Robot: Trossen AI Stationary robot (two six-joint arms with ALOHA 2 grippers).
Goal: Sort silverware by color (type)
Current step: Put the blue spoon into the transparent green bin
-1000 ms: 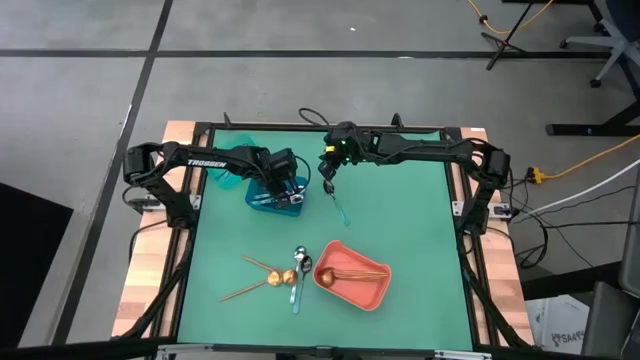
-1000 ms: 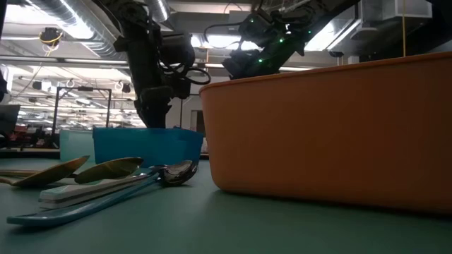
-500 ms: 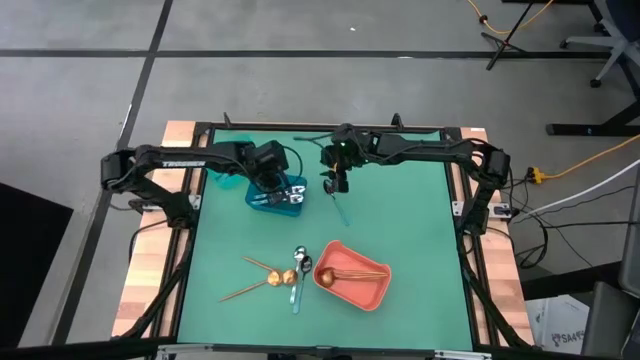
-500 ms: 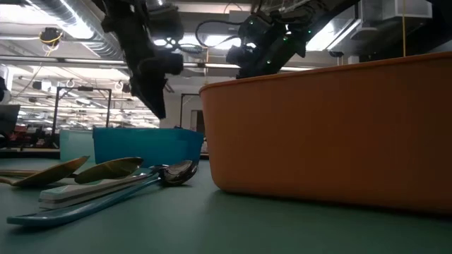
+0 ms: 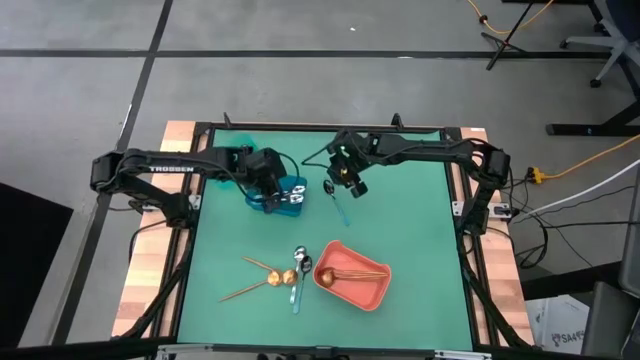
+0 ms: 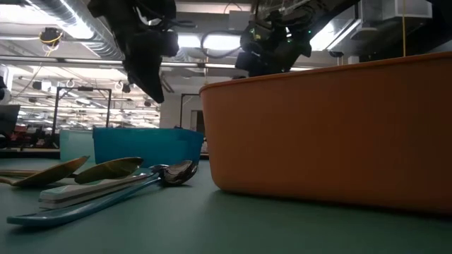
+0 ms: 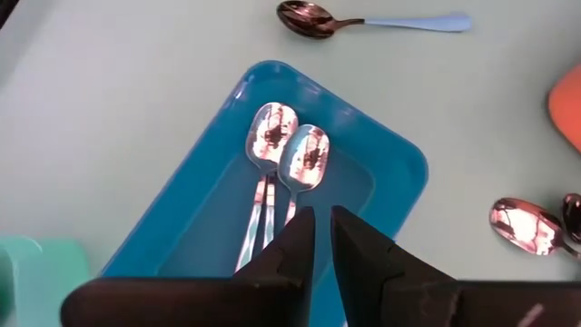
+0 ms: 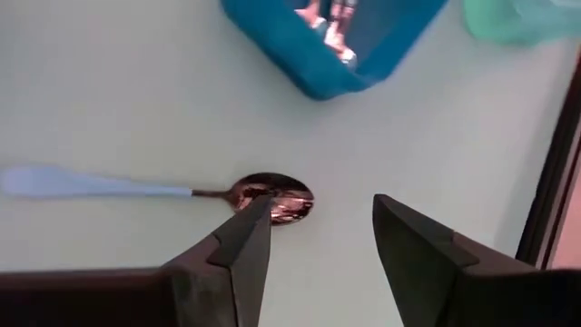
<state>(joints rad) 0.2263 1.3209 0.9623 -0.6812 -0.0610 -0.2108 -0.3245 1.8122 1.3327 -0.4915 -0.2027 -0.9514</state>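
Two shiny silver spoons (image 7: 283,173) lie side by side inside the blue bin (image 7: 381,173), bowls together, directly ahead of the left gripper (image 7: 321,238), whose jaws hang above the bin nearly closed with only a thin gap between them and nothing held. Just outside that bin, on the green mat (image 5: 400,220), a spoon with a dark bowl and light-blue handle (image 8: 154,191) lies flat beneath the right gripper (image 8: 318,227); its bowl sits just ahead of one finger, and the jaws stand spread apart, gripping nothing. Farther from both grippers, toward the table's near edge, several copper-gold utensils (image 5: 255,280) and a blue-handled spoon (image 5: 297,280) rest loose beside the coral bin (image 5: 372,290), which holds more copper-gold pieces (image 5: 355,272). A teal bin (image 5: 228,165) sits behind the left arm.
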